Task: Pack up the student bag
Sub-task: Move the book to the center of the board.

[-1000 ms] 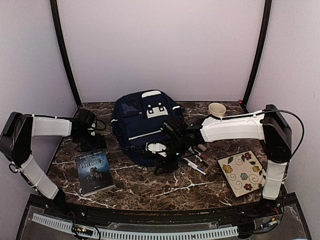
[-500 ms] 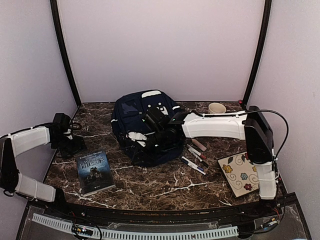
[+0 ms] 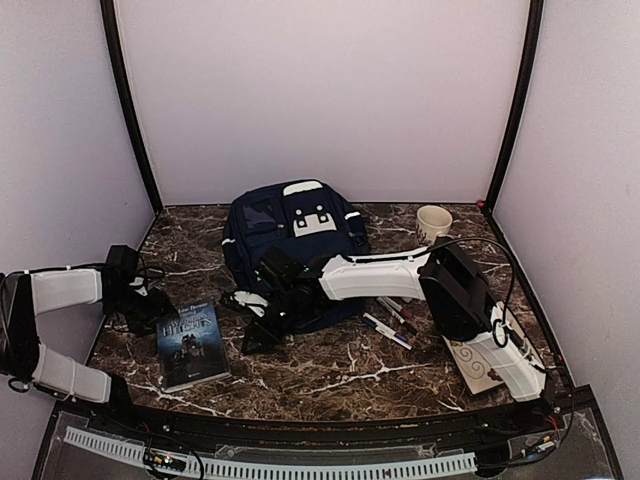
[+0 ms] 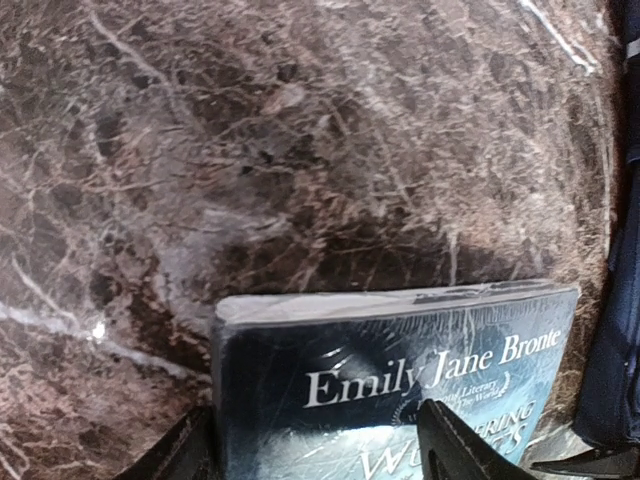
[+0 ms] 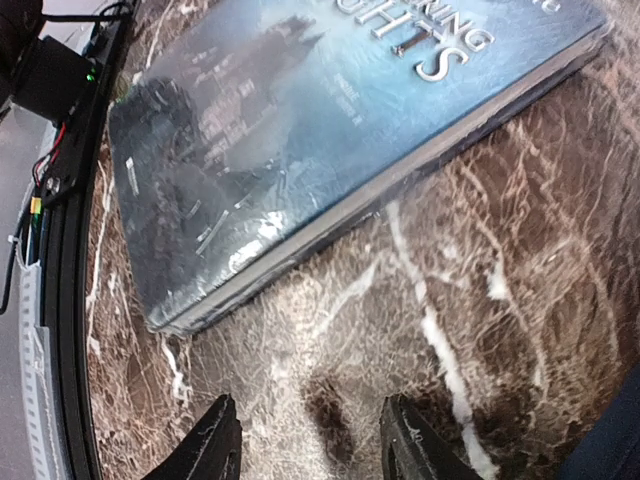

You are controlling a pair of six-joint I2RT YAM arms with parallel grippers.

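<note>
The navy student bag [image 3: 295, 250] lies at the back centre of the table with its white patch facing up. A dark blue book [image 3: 190, 343] lies flat at the front left. My left gripper [image 3: 152, 312] is open at the book's far left corner. In the left wrist view [image 4: 315, 455] one finger is beside the book [image 4: 400, 370] and the other is over its cover. My right gripper [image 3: 256, 338] is open and empty, low over bare marble between bag and book. It also shows in the right wrist view [image 5: 315, 445], with the book [image 5: 300, 130] ahead of it.
Several pens [image 3: 392, 320] lie right of the bag. A cream cup [image 3: 433, 222] stands at the back right. A flowered plate [image 3: 478, 368] lies at the front right, partly under my right arm. A corner of the bag [image 5: 612, 450] lies close to my right gripper.
My right arm has swung left from over the bag's front down to the marble near the book. My left gripper has moved forward and down to the book's far corner.
</note>
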